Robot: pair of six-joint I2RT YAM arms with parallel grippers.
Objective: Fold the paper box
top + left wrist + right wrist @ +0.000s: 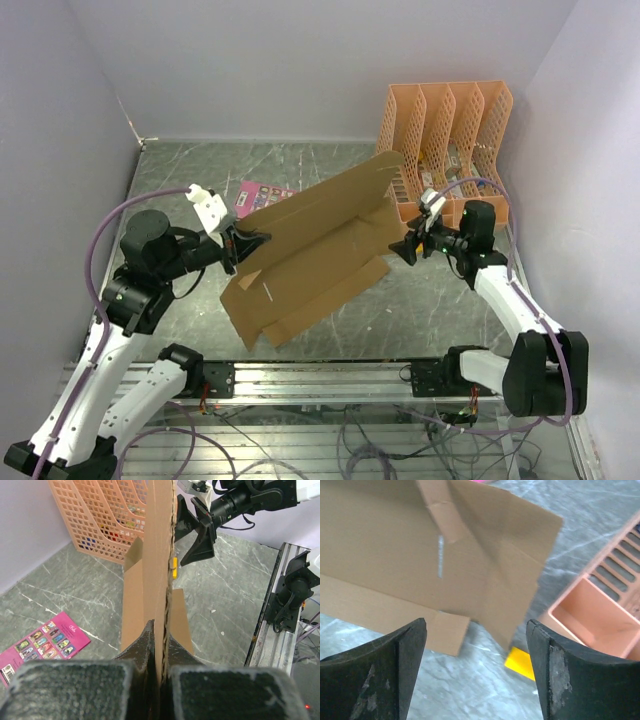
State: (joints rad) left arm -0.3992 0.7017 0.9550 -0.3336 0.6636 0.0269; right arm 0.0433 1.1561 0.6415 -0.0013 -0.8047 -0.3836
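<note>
While your left gripper [243, 245] is clamped on the paper box [315, 250] at the end farthest from the orange file organizer [445, 125], the sheet is raised. It is plain brown corrugated cardboard. One long panel is tilted up, and its upper corner reaches toward the organizer's front in the overhead view. The lower panels and flaps hang in the air above the grey marbled table [190, 170].

From your left wrist you see that panel edge-on, its fluted core showing, pinched between the two black fingers [144, 647] with no gap. From your right wrist you see its broad face with a thin pale slot [440, 555] and a small flap [442, 515] bent over at a crease.

Your right gripper [405, 246] sits just in front of the organizer, at the box's near end. Its fingers are spread wide with nothing between them. You cannot tell whether it touches the cardboard.

A small yellow piece [520, 663] lies on the table just beside the organizer's base. A pink card [262, 197] lies well apart from the organizer, beyond the raised panel.
</note>
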